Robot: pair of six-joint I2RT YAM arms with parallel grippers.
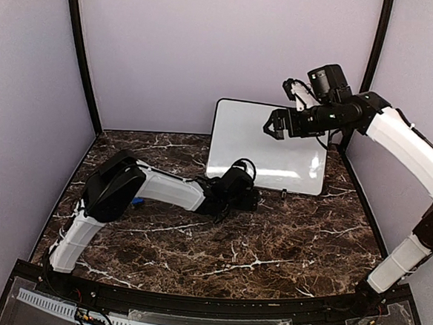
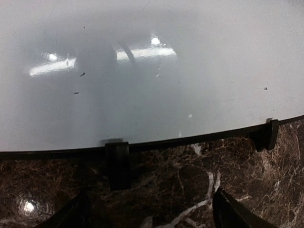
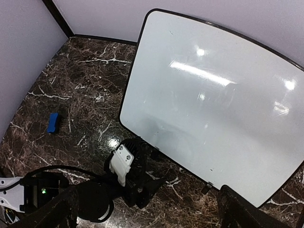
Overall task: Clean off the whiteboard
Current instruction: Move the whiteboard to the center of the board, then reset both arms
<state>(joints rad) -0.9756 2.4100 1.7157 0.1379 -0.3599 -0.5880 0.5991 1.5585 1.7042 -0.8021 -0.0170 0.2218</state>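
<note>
Low over the tabletop (image 1: 270, 241), the left gripper (image 2: 149, 202) stands wide and empty. It is just short of the near edge of the whiteboard (image 1: 254, 154), which sits toward the far right corner and looks clean but for a few specks. The blue eraser (image 3: 53, 122) lies on the left half, apart from both grippers. Over the board the right gripper (image 1: 269, 126) hangs wide, holding nothing. My advice is to fetch the eraser and wipe the specks flat and gently, without nudging the board.

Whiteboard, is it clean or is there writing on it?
Clean: the whiteboard shows no writing in any view, only a few tiny dark specks in the left wrist view.
</note>
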